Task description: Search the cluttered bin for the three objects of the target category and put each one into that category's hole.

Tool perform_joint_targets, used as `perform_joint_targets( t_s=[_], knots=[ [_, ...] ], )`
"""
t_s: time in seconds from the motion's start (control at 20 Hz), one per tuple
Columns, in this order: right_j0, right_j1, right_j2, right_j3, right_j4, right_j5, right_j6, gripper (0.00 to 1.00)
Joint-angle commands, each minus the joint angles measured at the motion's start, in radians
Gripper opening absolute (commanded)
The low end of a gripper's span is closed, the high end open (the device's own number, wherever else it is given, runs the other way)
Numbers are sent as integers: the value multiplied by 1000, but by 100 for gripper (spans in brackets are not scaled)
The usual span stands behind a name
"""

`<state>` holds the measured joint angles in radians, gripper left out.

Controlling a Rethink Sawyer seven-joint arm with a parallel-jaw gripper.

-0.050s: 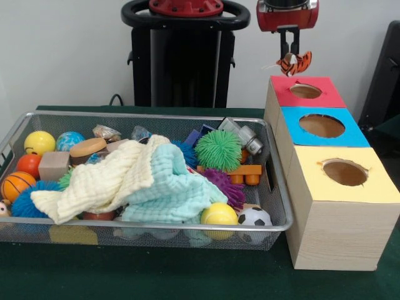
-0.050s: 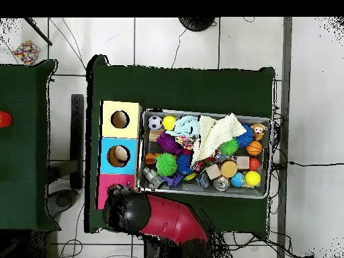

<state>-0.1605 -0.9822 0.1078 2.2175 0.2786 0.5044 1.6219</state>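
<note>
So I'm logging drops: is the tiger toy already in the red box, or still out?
Still out. The tiger toy hangs from the gripper, shut on it, above the hole in the red box.

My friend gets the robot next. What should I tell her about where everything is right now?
Gripper: shut on a small orange striped tiger toy, hanging right above the red box's hole.
Boxes: red, then blue, then yellow, in a row beside the mesh bin.
Done: one toy picked up; the overhead view shows only bare wood inside the blue hole.
Left: drop the tiger in, then dig through the bin for more. Two cloths cover the middle, so things may hide underneath.
</note>
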Motion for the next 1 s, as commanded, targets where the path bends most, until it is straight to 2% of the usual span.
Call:
perform_joint_targets(
  t_s=[0.05,0.35,0.55,0.75,1.0],
  knots=[
    [-19,35,73,99,112,-137,231,0],
    [-67,39,154,151,177,-219,205,0],
    [-124,47,253,215,207,-309,218,0],
    [-159,65,315,240,201,-365,249,0],
    [-178,81,347,250,186,-399,274,0]
  ],
)
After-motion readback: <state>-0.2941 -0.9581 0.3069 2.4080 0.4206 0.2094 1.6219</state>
